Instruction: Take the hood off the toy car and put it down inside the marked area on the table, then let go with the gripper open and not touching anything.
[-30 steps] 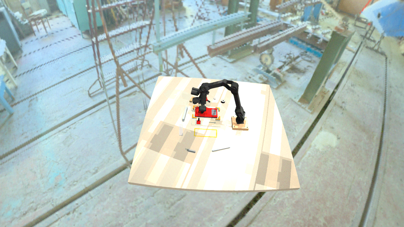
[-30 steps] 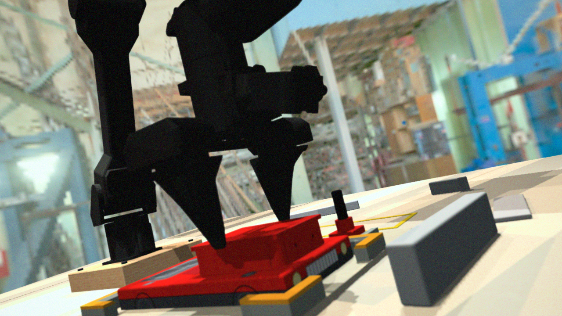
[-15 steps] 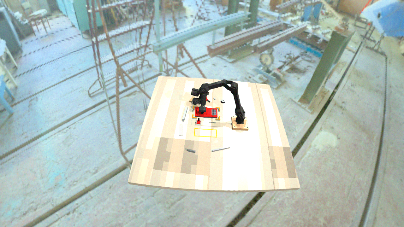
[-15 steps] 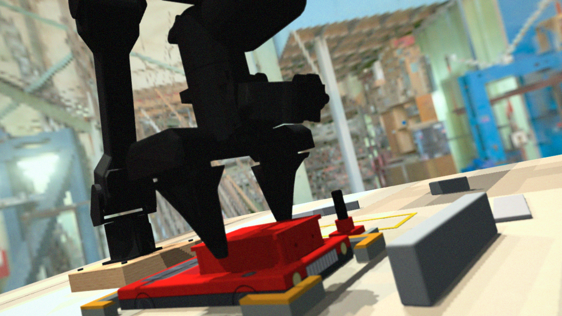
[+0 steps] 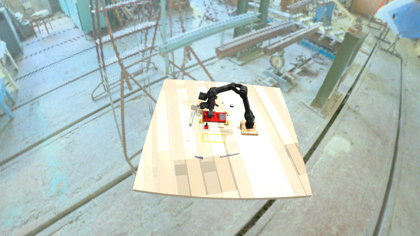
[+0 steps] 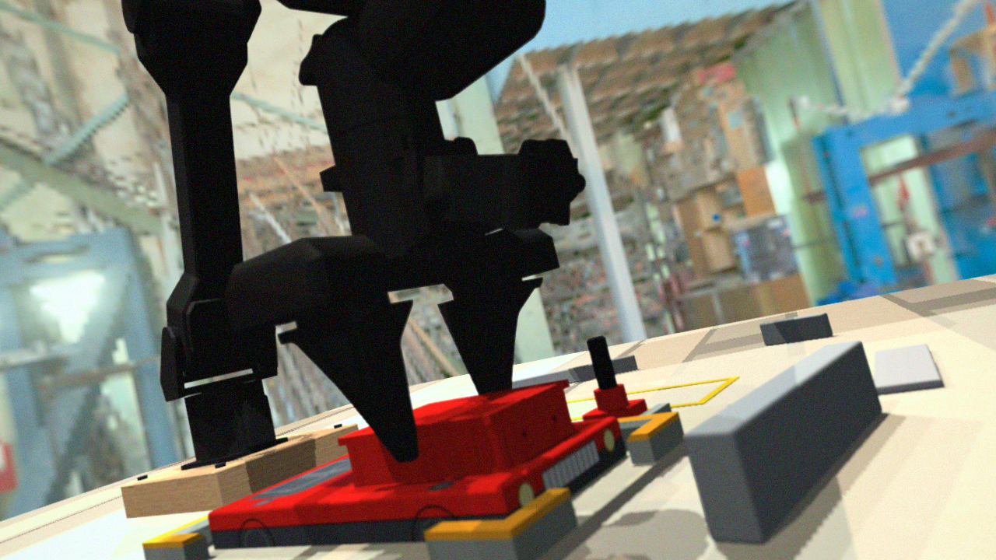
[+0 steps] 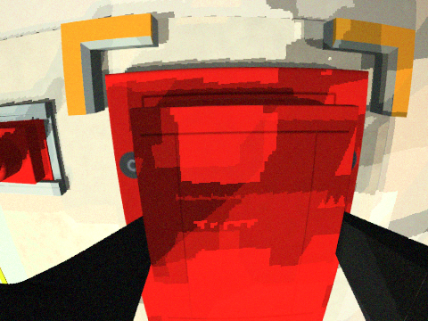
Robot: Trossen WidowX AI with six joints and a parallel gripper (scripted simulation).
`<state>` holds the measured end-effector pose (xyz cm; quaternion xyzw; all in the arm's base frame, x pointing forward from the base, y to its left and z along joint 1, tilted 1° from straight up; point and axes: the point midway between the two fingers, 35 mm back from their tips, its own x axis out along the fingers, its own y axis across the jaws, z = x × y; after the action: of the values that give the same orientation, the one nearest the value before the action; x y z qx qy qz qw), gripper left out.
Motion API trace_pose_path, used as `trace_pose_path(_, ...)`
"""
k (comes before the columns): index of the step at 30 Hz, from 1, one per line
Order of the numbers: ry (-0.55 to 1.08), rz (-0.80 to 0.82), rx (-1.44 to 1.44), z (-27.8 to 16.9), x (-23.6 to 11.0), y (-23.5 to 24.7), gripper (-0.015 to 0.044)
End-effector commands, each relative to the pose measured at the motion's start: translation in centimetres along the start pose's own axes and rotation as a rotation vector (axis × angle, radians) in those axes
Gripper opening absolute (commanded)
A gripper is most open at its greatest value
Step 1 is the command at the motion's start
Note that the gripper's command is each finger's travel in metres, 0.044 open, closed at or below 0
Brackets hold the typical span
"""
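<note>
The red toy car (image 5: pixel 216 116) sits flat on the table between orange-topped corner brackets (image 7: pixel 98 56). Its hood (image 6: pixel 466 428) is the raised red panel on top, and it fills the middle of the wrist view (image 7: pixel 244 185). My gripper (image 6: pixel 445 425) is lowered over the car, also seen in the wrist view (image 7: pixel 241 244) and from above (image 5: pixel 209 112). Its fingers are open and straddle the hood, one at each side edge, close against it. The hood rests on the car. The marked area is a yellow outlined rectangle (image 5: pixel 213 137) on the table in front of the car, also visible behind it in the exterior view (image 6: pixel 668 393).
A red lever with a black handle (image 6: pixel 605 386) stands on a small base beside the car. A long grey block (image 6: pixel 780 439) lies near the car's front. Flat grey pieces (image 6: pixel 905 367) and short grey bars (image 5: pixel 229 154) lie around. The arm's wooden base (image 5: pixel 249 128) is to the right.
</note>
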<state>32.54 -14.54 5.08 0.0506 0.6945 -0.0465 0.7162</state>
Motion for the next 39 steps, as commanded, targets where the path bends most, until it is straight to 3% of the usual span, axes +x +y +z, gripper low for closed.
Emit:
trace_pose_path(1, 0.0, -0.001, 0.0, 0.0, 0.0, 0.0, 0.0328)
trace_pose_path(6, 0.0, -0.001, 0.0, 0.0, 0.0, 0.0, 0.0295)
trace_pose_path(17, 0.0, -0.001, 0.0, 0.0, -0.6, 0.0, 0.0006)
trace_pose_path(39, 0.0, -0.001, 0.0, 0.0, -2.0, 0.0, 0.0)
